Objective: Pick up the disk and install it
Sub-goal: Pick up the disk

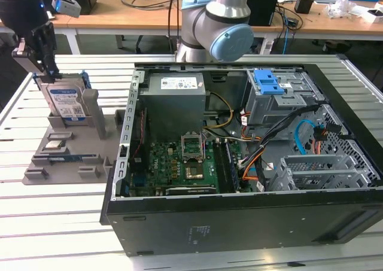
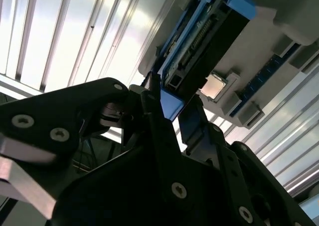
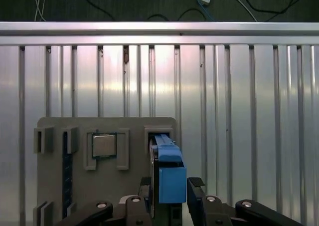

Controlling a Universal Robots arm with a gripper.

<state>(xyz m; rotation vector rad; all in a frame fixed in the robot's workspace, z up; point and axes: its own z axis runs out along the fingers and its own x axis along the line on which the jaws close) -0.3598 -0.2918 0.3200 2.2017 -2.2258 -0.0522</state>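
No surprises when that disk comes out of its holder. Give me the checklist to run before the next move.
1. Pincer lined up with the disk: ok, the blue frame sits in its middle in the first wrist view.
2. Grip closed on the disk: cannot tell.
3. Disk upright in the grey holder: ok.
4. Computer case open: ok.
5. Cage with the blue latch empty: cannot tell.
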